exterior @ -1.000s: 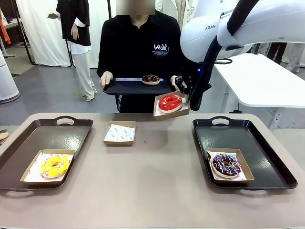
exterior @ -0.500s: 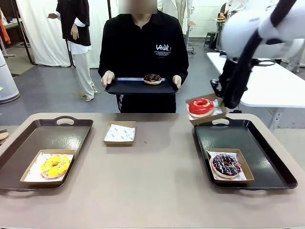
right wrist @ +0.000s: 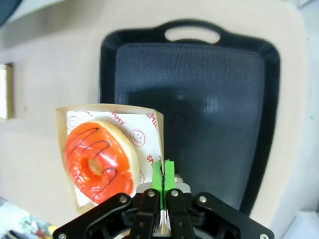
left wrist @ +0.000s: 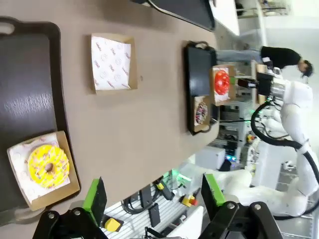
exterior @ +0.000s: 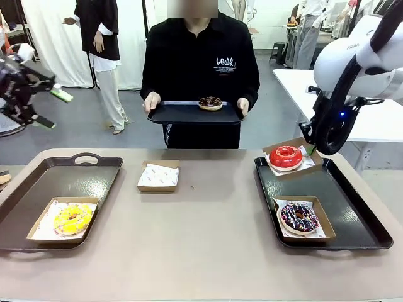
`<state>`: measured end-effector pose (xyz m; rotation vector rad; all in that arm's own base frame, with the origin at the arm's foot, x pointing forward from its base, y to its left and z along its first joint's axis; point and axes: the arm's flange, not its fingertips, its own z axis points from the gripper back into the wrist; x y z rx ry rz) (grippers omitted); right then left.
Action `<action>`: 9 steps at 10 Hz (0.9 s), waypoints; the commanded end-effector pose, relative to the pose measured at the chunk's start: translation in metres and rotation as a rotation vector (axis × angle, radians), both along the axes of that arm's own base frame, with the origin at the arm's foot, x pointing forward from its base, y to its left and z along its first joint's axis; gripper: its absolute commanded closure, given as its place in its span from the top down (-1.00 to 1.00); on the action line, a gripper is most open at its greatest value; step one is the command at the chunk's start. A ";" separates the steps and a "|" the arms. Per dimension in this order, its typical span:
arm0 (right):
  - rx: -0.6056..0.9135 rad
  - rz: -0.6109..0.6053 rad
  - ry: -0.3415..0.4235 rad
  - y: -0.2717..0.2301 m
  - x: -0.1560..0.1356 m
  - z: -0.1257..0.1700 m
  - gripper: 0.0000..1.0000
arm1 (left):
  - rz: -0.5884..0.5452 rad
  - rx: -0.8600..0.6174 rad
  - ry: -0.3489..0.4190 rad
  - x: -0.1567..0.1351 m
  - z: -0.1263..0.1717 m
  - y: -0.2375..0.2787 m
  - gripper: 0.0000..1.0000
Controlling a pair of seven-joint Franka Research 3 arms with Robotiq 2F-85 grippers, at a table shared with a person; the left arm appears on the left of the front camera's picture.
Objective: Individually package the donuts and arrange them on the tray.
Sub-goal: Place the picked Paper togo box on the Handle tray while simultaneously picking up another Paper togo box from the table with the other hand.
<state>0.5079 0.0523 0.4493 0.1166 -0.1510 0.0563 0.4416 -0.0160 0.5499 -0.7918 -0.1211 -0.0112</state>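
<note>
Front: R gripper (exterior: 312, 150) pinches rim of cardboard box (exterior: 296, 172) w/ red donut (exterior: 286, 156), over far-left corner of right tray (exterior: 352, 207); sprinkled donut (exterior: 298, 216) boxed at tray's near end. L gripper (exterior: 53, 108) raised at left edge, jaws apart, empty. L wrist: yellow donut (left wrist: 48, 166) boxed on left tray (left wrist: 25, 99). R wrist: pads (right wrist: 157, 172) shut on box rim

Grey floor (exterior: 82, 132) stretches back to a white curtain (exterior: 56, 44) at left; a white table (exterior: 296, 88) stands right.
</note>
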 end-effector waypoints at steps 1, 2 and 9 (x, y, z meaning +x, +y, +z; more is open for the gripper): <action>0.068 0.017 -0.030 -0.006 0.007 -0.018 -0.97 | 0.005 0.164 0.041 0.027 -0.009 -0.029 1.00; 0.099 0.010 -0.035 -0.007 0.011 -0.026 -0.97 | -0.003 0.225 0.051 0.038 -0.017 -0.049 1.00; 0.035 -0.002 -0.010 -0.003 0.009 -0.018 -0.97 | -0.044 0.509 0.001 0.081 -0.095 -0.152 1.00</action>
